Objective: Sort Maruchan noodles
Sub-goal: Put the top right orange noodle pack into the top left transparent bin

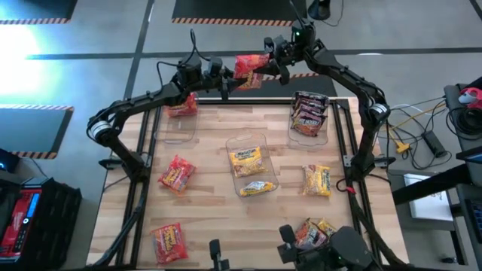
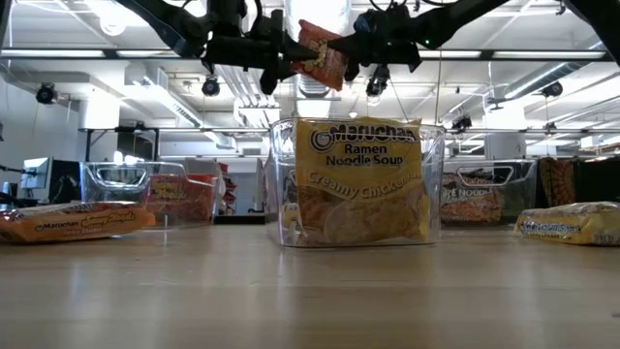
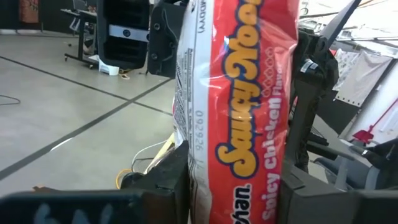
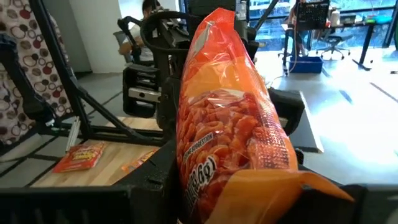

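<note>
**Mid-air handoff of red packet, far edge of worktop**

Red crinkly plastic ramen packet (image 1: 251,68) held aloft between both arms, above the far edge of the wooden worktop (image 1: 211,203). Right tool (image 1: 277,66) clamped on one end of it; left tool (image 1: 224,78) closing on the other end, fingers (image 3: 171,180) either side of the packet in the left wrist view, firm clamp not confirmable.

Step in hand, by judgement: passing the red packet from right arm to left, bound for the clear plastic bin at far left (image 1: 179,120), which already holds a red packet (image 1: 182,107).

Other bins: centre clear bin (image 1: 248,162) with yellow packets (image 1: 248,158); far-right clear bin (image 1: 309,120) with dark brown packets (image 1: 309,111).

Unsorted on the worktop: two red packets on the left (image 1: 176,175) (image 1: 169,242), one yellow on the right (image 1: 317,181), a mixed pile at the near edge (image 1: 312,232).

Next move calls for: solid left grip before right lets go, then carry over the left bin and drop. Risk: slick crinkly film slipping if release comes early.
</note>
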Controlling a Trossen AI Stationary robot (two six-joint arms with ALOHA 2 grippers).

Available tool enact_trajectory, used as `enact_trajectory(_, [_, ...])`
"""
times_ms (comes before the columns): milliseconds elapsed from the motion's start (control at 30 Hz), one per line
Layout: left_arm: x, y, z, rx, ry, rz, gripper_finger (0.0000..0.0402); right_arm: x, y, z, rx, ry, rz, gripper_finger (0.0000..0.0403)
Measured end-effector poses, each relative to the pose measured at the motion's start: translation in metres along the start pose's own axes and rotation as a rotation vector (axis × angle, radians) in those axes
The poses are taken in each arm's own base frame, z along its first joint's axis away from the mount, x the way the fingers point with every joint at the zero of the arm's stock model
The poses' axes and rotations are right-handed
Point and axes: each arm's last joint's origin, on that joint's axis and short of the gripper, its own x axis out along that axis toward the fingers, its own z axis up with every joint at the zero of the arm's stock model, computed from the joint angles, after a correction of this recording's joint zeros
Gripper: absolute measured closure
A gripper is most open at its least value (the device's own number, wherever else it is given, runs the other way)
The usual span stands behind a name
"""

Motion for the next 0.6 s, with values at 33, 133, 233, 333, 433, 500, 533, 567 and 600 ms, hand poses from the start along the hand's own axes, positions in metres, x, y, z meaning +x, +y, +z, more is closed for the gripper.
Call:
enact_trajectory(33, [0.0, 0.0, 0.0, 0.0, 0.0, -0.001, 0.0297, 0.0, 0.0, 0.0, 0.008, 0.0, 0.001, 0.0273])
enact_trajectory(133, [0.0, 0.0, 0.0, -0.004, 0.001, -0.005, 0.0294, 0.0, 0.0, -0.001, 0.025, 0.002, 0.005, 0.0273])
enact_trajectory(233, [0.0, 0.0, 0.0, -0.012, 0.003, -0.009, 0.0289, -0.001, 0.0, -0.001, 0.039, 0.005, 0.005, 0.0272])
enact_trajectory(333, [0.0, 0.0, 0.0, -0.033, 0.004, -0.014, 0.0293, -0.002, -0.001, -0.002, 0.092, 0.005, 0.008, 0.0264])
enact_trajectory(433, [0.0, -0.001, 0.0, -0.03, 0.003, -0.024, 0.0299, -0.008, -0.001, -0.001, 0.151, 0.003, 0.015, 0.0244])
enact_trajectory(500, [0.0, -0.001, 0.001, -0.028, -0.001, -0.023, 0.0299, -0.012, -0.001, 0.001, 0.176, 0.001, 0.007, 0.0229])
enact_trajectory(533, [0.0, -0.001, 0.001, -0.029, -0.001, -0.023, 0.0299, -0.014, -0.001, 0.002, 0.181, 0.001, 0.001, 0.0221])
enact_trajectory(567, [0.0, -0.001, 0.001, -0.032, -0.002, -0.021, 0.0298, -0.016, 0.0, 0.003, 0.186, 0.002, -0.003, 0.0214])
enact_trajectory(600, [0.0, -0.001, 0.0, -0.034, -0.002, -0.02, 0.0297, -0.018, 0.0, 0.003, 0.19, 0.003, -0.01, 0.0208])
